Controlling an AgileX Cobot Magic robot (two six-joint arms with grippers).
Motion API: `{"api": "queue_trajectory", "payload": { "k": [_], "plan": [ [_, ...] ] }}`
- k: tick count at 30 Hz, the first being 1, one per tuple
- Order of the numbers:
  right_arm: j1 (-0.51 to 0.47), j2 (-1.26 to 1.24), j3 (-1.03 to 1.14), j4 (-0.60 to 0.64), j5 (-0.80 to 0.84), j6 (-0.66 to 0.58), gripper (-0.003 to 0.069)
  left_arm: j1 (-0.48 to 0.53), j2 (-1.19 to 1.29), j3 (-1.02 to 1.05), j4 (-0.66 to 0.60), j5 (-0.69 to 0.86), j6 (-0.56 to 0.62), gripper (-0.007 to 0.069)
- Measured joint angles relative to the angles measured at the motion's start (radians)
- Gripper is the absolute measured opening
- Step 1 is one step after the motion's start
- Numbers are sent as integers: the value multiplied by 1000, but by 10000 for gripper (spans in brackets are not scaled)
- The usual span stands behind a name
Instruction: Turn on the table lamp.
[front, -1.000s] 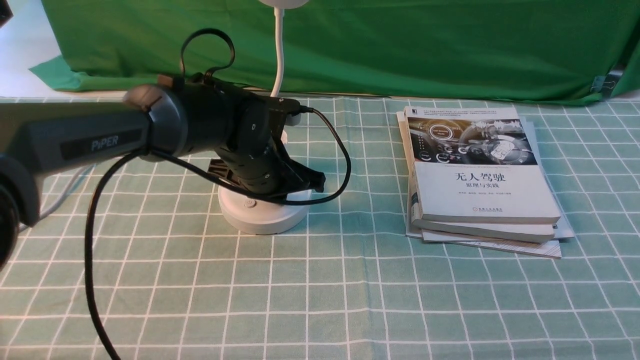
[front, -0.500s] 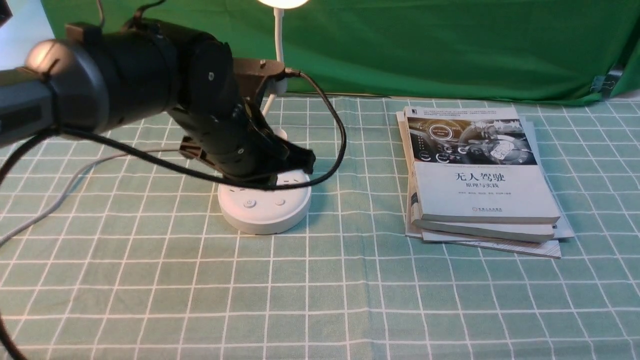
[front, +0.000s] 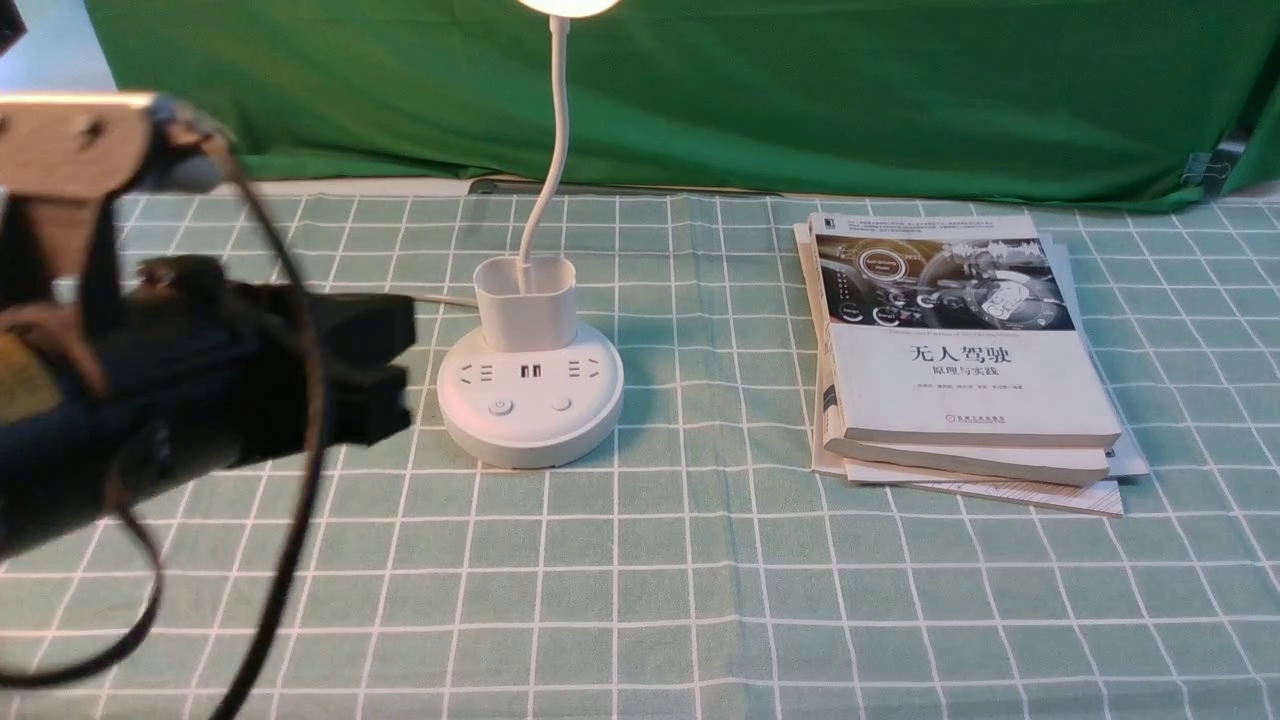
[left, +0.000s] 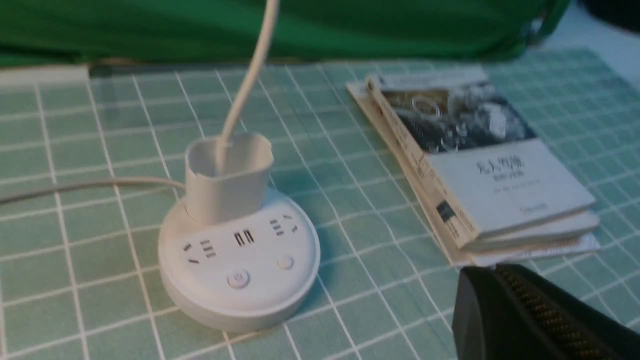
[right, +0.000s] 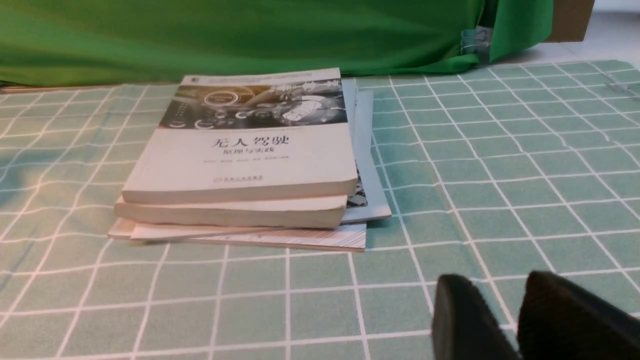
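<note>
Your table lamp (front: 530, 400): lit, upright near table's (front: 640, 600) far edge, left of centre. Your left gripper (front: 400, 370): apart from lamp, left of its base, fingertips close together, nothing visible in them; whether fully closed, you can't tell. Your right gripper (right: 502, 295): fingertips apart, gap empty. Books (front: 970, 370): stacked toward far right corner.

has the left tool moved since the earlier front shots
Yes: the left tool has moved to the robot's left, from over the lamp base to beside it.
</note>
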Motion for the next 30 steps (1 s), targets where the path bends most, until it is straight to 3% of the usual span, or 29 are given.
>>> {"api": "queue_trajectory", "payload": {
  "k": [3, 10, 15, 18, 21, 26, 29, 30],
  "plan": [
    [0, 0, 0, 0, 0, 0, 238, 0, -127, 127, 4, -88, 1, 21],
    [0, 0, 0, 0, 0, 0, 238, 0, -312, 267, 14, -124, 36, 21],
    [0, 0, 0, 0, 1, 0, 238, 0, -505, 297, 86, 28, 62, 21],
    [0, 0, 0, 0, 1, 0, 238, 0, -594, 327, 146, 43, 64, 21],
    [0, 0, 0, 0, 1, 0, 238, 46, -717, 403, 244, -33, 67, 21],
    [0, 0, 0, 0, 1, 0, 238, 272, -860, 590, 286, -401, 58, 21],
    [0, 0, 0, 0, 0, 0, 238, 350, -869, 630, 312, -442, 6, 21],
    [0, 0, 0, 0, 1, 0, 238, 390, -869, 640, 336, -419, -64, 21]
  ]
}}
